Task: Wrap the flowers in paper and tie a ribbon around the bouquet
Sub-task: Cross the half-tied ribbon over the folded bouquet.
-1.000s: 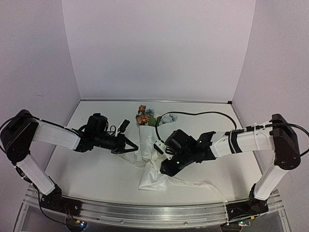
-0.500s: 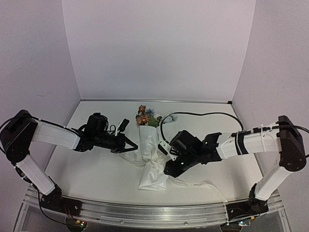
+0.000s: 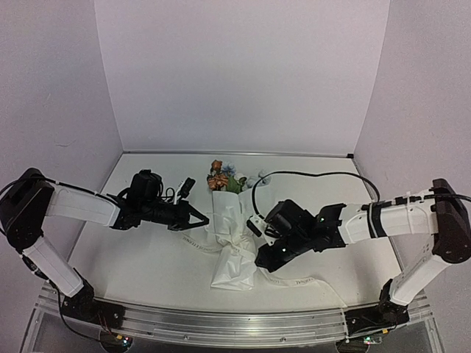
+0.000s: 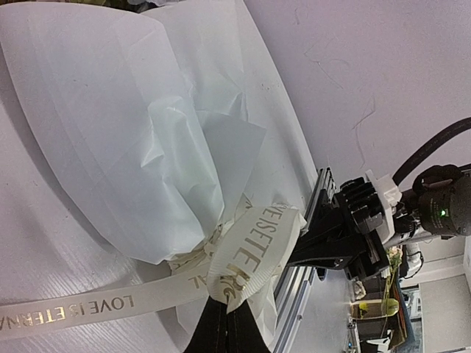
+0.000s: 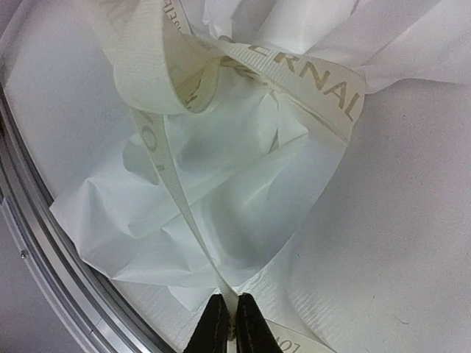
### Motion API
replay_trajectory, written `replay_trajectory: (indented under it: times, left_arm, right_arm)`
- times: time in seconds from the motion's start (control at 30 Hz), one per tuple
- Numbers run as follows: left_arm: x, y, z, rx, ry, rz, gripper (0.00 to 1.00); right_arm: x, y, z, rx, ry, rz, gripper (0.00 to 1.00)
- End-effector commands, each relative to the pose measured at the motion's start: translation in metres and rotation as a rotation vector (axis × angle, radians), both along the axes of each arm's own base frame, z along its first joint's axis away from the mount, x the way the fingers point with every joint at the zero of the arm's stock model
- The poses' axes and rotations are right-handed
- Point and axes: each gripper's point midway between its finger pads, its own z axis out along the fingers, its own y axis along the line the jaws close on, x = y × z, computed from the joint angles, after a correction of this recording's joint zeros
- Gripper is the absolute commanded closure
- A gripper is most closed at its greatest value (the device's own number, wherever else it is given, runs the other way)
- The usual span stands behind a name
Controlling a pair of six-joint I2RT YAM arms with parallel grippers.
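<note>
The bouquet lies mid-table: orange and pale blue flowers (image 3: 221,177) stick out of the far end of the white paper (image 3: 229,268) cone. A cream ribbon (image 3: 294,281) with gold lettering is knotted round the paper's waist. My left gripper (image 3: 202,220) sits left of the knot, shut on a ribbon loop (image 4: 254,254), its fingertips (image 4: 221,327) pinching the loop's end. My right gripper (image 3: 259,259) is right of the knot, low over the paper. Its fingertips (image 5: 215,323) are shut on a thin ribbon strand (image 5: 180,209) seen edge-on over the crumpled paper (image 5: 250,213).
A black cable (image 3: 309,174) loops over the table behind the right arm. An aluminium rail (image 3: 221,322) runs along the near edge, close to the paper's tail. Walls close in the back and both sides.
The right gripper has closed onto the ribbon strand and drawn slightly right and toward the near edge. The left gripper has kept its hold and barely moved.
</note>
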Motion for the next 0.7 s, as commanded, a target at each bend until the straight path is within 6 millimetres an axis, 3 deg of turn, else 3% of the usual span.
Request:
replay_trajectory:
  times: [0.0,0.1,0.37,0.53,0.67]
  left_arm:
    - [0.004,0.001,0.026,-0.044,-0.078,0.002,1.00]
    - [0.000,0.001,0.033,-0.057,-0.110,-0.020,1.00]
    - [-0.036,-0.012,0.045,-0.012,-0.238,-0.138,1.00]
    - [-0.059,-0.023,0.044,0.044,-0.316,-0.184,1.00]
    - [-0.058,-0.022,0.044,0.063,-0.345,-0.149,1.00]
  right_arm:
    - [0.009,0.000,0.019,0.043,-0.038,-0.045,0.95]
    - [0.019,0.009,0.027,0.079,-0.008,-0.084,1.00]
    - [0.051,0.038,0.042,0.183,0.156,-0.249,1.00]
    - [0.060,0.045,0.030,0.175,0.250,-0.329,1.00]
    - [0.057,0.038,0.022,0.162,0.278,-0.359,1.00]
